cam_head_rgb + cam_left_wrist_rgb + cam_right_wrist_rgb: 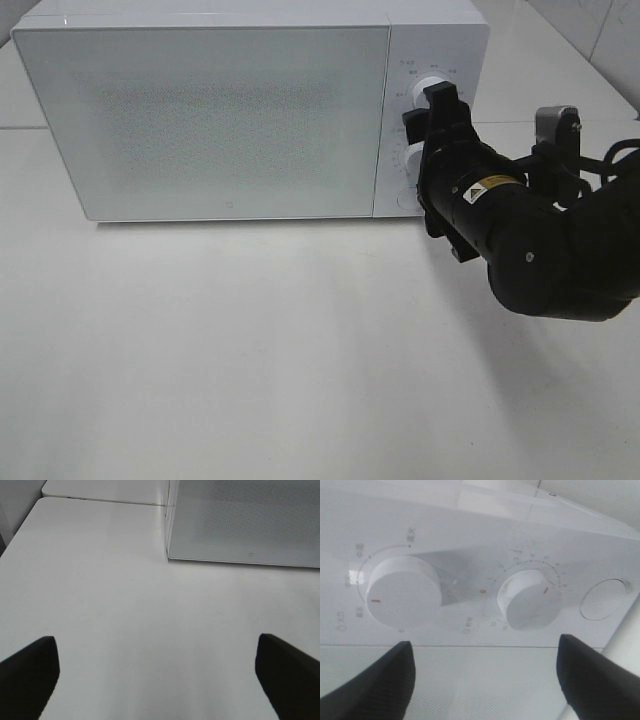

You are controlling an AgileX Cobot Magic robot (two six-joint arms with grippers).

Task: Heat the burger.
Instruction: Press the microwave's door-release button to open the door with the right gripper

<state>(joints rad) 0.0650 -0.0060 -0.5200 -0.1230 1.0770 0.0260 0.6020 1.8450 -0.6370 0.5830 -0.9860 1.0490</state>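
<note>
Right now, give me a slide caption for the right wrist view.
Open right gripper faces the microwave, its two white dials and round button.

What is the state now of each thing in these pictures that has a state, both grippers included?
microwave door: closed.
timer dial: red mark turned away from zero.
power dial: red mark at a setting I cannot read.
round button: untouched.
right gripper: open, facing the dials, holding nothing.
left gripper: open, over the table, holding nothing.
</note>
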